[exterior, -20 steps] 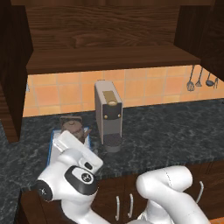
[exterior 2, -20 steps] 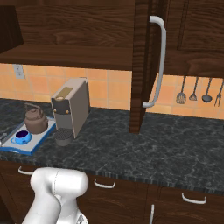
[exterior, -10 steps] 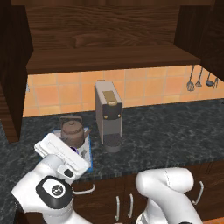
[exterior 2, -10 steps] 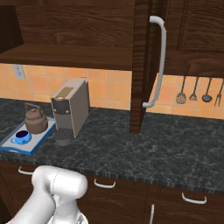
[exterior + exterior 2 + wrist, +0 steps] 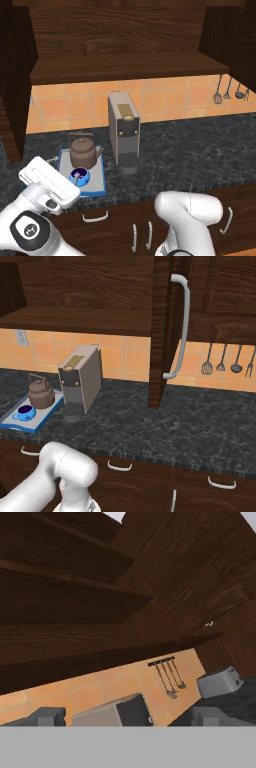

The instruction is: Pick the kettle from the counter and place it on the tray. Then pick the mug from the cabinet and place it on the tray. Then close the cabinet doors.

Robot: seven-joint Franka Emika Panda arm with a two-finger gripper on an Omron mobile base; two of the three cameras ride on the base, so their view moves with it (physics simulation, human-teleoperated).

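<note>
The brown kettle stands on the blue-rimmed tray at the left of the dark counter. The blue mug sits on the tray just in front of the kettle. My white hand hangs at the counter's front edge, left of the tray and touching nothing. In the hand view my gripper is open and empty, looking up at the cabinet. The cabinet stands open: one door with its silver handle juts out, the other door at the left.
A tall grey-and-brown coffee machine stands right of the tray. Utensils hang on the orange tiled wall at the right. A toaster sits further along. Drawers with silver handles run below the counter.
My hand has swung left and back toward the counter's front edge, off the tray, uncovering the mug and kettle. The jaws stayed open.
</note>
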